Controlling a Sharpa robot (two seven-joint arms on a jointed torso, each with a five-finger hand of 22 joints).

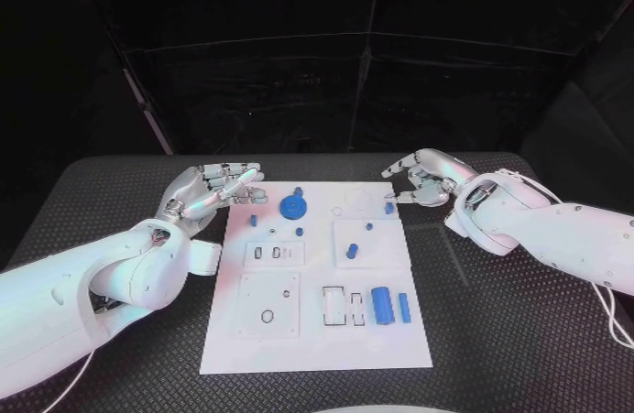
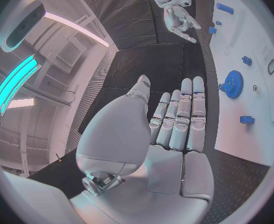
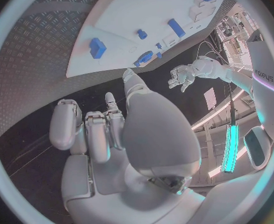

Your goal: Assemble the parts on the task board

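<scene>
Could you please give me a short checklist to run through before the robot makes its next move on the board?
1. Left hand holds nothing, fingers apart: ok.
2. Right hand free of parts: ok; fingers curled in.
3. Both hands clear of the task board, at its far corners: ok.
4. Blue gear lies unobstructed near the left hand: ok.
5. Blue cylinder lies loose near the board's front: ok.
6. Which slot takes which part: cannot tell.

- One word can be read: "SHARPA", in dark letters on the robot's white body, at the right edge of the right wrist view.
- The task board (image 1: pixel 317 340) carries no lettering clear enough to read.
</scene>
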